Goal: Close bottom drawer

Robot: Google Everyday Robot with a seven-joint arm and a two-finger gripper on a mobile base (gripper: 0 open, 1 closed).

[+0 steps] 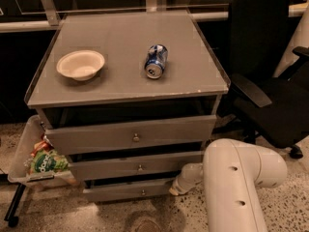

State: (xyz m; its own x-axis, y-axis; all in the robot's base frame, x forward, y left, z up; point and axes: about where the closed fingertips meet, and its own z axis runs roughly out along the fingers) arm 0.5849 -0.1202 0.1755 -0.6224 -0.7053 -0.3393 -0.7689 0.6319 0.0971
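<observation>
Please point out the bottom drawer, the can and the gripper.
bottom drawer [116, 191]: camera view, front panel, left of knob.
can [156, 61]: camera view, middle of its side.
gripper [175, 189]: camera view, tip at the drawer's right end.

no wording can be read with certainty. the blue and white can [156, 61] lying on the cabinet top [120, 30] bears printing too unclear to make out. the green snack bag [46, 162] in the bin [20, 154] at the left shows white lettering, also illegible. the gripper [181, 183] sits at the right end of the bottom drawer [128, 191].
</observation>
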